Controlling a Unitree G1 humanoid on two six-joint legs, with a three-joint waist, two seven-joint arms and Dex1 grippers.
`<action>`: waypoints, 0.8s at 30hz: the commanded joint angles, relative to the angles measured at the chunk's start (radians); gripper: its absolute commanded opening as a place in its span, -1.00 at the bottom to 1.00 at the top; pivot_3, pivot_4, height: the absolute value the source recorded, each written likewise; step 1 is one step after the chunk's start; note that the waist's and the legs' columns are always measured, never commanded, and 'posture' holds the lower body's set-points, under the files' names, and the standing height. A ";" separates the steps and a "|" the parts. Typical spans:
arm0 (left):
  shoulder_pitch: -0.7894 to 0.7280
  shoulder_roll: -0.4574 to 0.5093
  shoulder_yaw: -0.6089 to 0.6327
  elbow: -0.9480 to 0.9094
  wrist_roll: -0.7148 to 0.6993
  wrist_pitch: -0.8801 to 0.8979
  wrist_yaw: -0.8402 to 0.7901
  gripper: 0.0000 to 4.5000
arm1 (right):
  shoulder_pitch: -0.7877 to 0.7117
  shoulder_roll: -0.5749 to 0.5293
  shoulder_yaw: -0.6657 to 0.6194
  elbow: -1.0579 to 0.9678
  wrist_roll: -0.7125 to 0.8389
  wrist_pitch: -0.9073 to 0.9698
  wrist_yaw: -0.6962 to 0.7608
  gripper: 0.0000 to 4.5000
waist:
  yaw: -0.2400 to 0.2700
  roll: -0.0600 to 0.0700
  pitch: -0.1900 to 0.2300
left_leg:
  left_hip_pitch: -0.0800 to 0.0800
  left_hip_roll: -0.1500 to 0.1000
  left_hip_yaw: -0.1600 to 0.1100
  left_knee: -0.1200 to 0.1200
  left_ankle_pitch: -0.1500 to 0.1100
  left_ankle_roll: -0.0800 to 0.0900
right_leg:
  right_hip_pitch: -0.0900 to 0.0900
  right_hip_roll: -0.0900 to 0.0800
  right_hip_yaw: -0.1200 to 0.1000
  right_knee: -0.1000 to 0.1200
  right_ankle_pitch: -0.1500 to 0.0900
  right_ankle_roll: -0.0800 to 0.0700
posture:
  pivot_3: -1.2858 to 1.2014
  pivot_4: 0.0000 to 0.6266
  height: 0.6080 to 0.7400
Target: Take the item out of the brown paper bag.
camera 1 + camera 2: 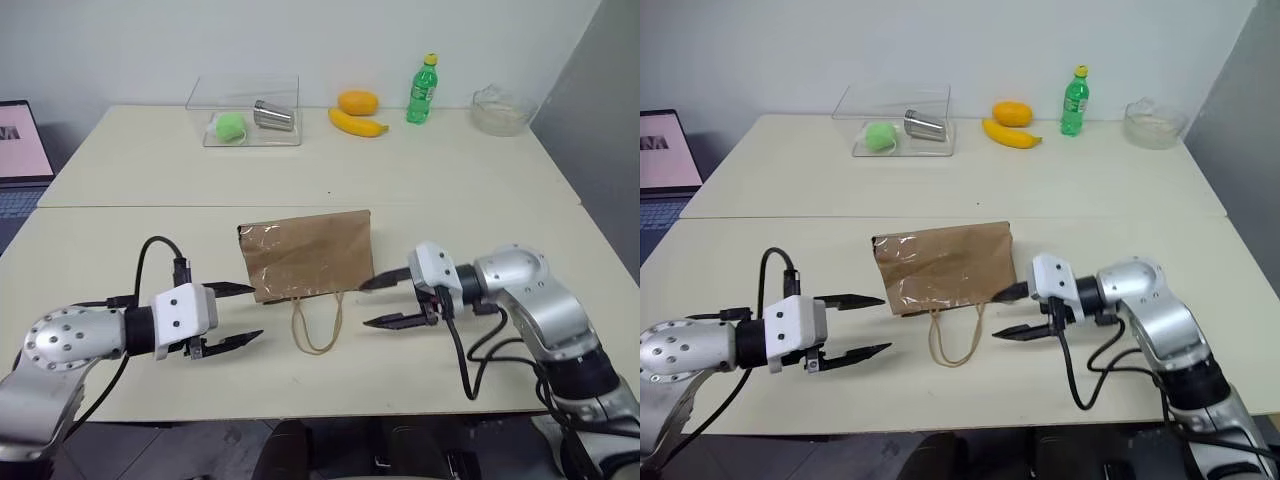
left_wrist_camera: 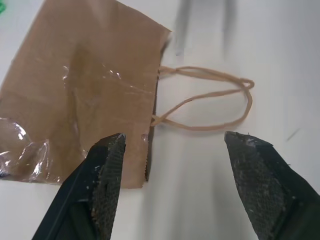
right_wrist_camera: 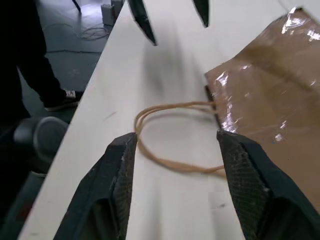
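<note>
A: Where's the paper bag [image 1: 307,254]?
B: Flat on the bench [image 1: 150,180], cord handles [image 1: 318,322] toward the robot. Whatever it holds hasn't come out; I can't see it.
A: The claws?
B: Left claw [image 1: 236,315] and right claw [image 1: 386,300] flank the opening, both spread, pinching nothing. Everything is left to do.

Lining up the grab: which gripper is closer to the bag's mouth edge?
The right gripper: its upper finger tip reaches the brown paper bag at its right corner, while the left gripper sits short of the left corner.
</note>
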 commanded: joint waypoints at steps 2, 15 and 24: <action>-0.073 -0.041 -0.093 0.061 0.047 -0.089 -0.018 0.42 | 0.044 -0.006 -0.017 -0.108 0.034 0.051 -0.093 0.15 | -0.004 0.000 0.000 | 0.000 0.000 0.001 0.000 0.000 0.000 | 0.000 0.000 0.001 0.000 0.000 0.001 | 0.03 -0.52 1.00; -0.278 -0.147 -0.314 0.316 0.196 -0.320 -0.064 0.42 | 0.117 -0.067 -0.013 -0.175 0.050 0.080 -0.209 0.15 | -0.003 -0.001 0.000 | 0.000 0.005 0.002 0.001 0.000 0.000 | 0.000 0.008 0.001 0.000 0.001 0.000 | 0.03 -0.52 1.00; -0.335 -0.207 -0.357 0.403 0.237 -0.385 -0.038 0.42 | 0.136 -0.086 -0.016 -0.198 0.064 0.094 -0.243 0.15 | -0.002 -0.001 0.000 | 0.000 0.007 0.002 0.001 0.000 0.000 | 0.000 0.010 0.000 0.000 0.001 0.000 | 0.03 -0.52 1.00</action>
